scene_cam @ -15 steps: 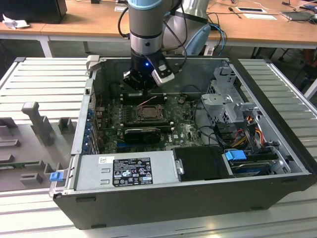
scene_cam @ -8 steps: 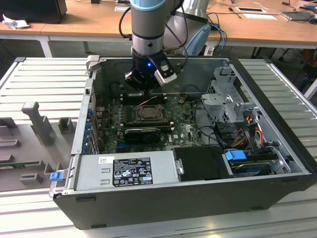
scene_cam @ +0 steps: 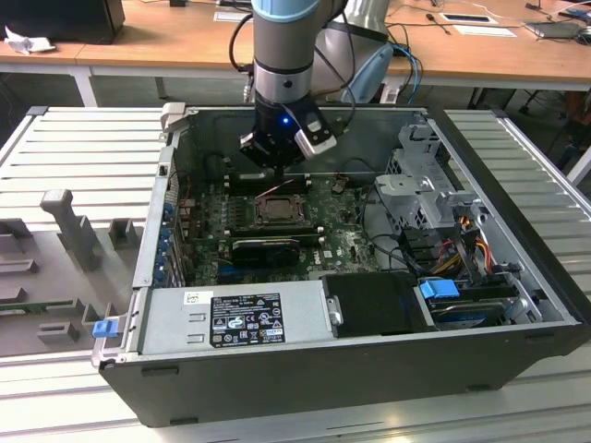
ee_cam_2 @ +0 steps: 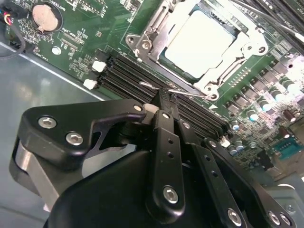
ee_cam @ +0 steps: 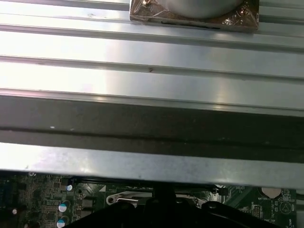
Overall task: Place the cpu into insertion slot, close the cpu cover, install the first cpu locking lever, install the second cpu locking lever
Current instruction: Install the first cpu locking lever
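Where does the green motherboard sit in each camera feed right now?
Exterior view: motherboard on the floor of the open case, beneath the gripper.
Second wrist view: motherboard beyond the gripper.
First wrist view: motherboard beside the gripper.
Shared landmark: the gripper.

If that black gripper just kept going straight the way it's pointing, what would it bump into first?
Probably the thin wire lever beside the insertion slot. In the second wrist view the gripper, fingers together, points at it, with the dark memory slots just beneath. Depth is hard to judge, so the slots could come first.
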{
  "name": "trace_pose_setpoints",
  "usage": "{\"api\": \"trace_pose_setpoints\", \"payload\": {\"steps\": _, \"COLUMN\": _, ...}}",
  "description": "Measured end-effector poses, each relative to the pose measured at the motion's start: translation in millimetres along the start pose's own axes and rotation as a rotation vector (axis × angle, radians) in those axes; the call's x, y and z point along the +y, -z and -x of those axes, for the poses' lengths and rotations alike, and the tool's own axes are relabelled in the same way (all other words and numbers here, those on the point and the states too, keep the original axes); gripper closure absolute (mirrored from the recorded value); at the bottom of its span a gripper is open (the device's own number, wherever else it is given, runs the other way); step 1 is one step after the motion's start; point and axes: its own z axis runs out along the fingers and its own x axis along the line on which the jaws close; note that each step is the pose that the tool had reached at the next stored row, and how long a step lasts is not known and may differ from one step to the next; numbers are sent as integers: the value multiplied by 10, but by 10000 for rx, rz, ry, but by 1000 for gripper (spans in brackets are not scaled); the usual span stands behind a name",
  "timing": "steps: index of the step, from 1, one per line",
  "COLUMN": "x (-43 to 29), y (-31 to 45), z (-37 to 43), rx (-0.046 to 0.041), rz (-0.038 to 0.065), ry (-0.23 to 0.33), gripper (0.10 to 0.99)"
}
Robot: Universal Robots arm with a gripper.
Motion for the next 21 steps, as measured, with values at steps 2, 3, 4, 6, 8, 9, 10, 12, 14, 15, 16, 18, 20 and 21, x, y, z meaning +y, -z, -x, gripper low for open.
{"api": "trace_pose_setpoints", "payload": {"steps": 2, "x": -3, "y": -13, "z": 22, "rx": 0, "rz": 0, "ry": 0, "gripper": 980}}
{"api": "trace_pose_setpoints", "payload": {"steps": 3, "x": -6, "y": -25, "z": 41, "rx": 0, "rz": -1, "ry": 1, "gripper": 980}}
{"api": "trace_pose_setpoints", "payload": {"steps": 4, "x": -7, "y": -34, "z": 54, "rx": 1, "rz": -1, "ry": 1, "gripper": 980}}
{"api": "trace_pose_setpoints", "payload": {"steps": 6, "x": -11, "y": -49, "z": 69, "rx": 1, "rz": -2, "ry": -2, "gripper": 980}}
{"api": "trace_pose_setpoints", "payload": {"steps": 8, "x": -17, "y": -65, "z": 72, "rx": -1, "rz": -2, "ry": -4, "gripper": 980}}
{"api": "trace_pose_setpoints", "payload": {"steps": 9, "x": -19, "y": -72, "z": 74, "rx": -1, "rz": -1, "ry": -5, "gripper": 980}}
{"api": "trace_pose_setpoints", "payload": {"steps": 10, "x": -22, "y": -80, "z": 76, "rx": -1, "rz": -2, "ry": -5, "gripper": 980}}
{"api": "trace_pose_setpoints", "payload": {"steps": 12, "x": -25, "y": -90, "z": 90, "rx": -1, "rz": -1, "ry": -5, "gripper": 980}}
{"api": "trace_pose_setpoints", "payload": {"steps": 14, "x": -28, "y": -98, "z": 104, "rx": -2, "rz": -1, "ry": -5, "gripper": 980}}
{"api": "trace_pose_setpoints", "payload": {"steps": 15, "x": -28, "y": -103, "z": 111, "rx": -2, "rz": -1, "ry": -5, "gripper": 980}}
{"api": "trace_pose_setpoints", "payload": {"steps": 16, "x": -30, "y": -113, "z": 119, "rx": -1, "rz": -1, "ry": -4, "gripper": 980}}
{"api": "trace_pose_setpoints", "payload": {"steps": 18, "x": -33, "y": -131, "z": 125, "rx": -1, "rz": -1, "ry": -4, "gripper": 980}}
{"api": "trace_pose_setpoints", "payload": {"steps": 20, "x": -35, "y": -146, "z": 126, "rx": -2, "rz": -1, "ry": -6, "gripper": 980}}
{"api": "trace_pose_setpoints", "payload": {"steps": 21, "x": -35, "y": -152, "z": 126, "rx": -2, "rz": -1, "ry": -6, "gripper": 980}}
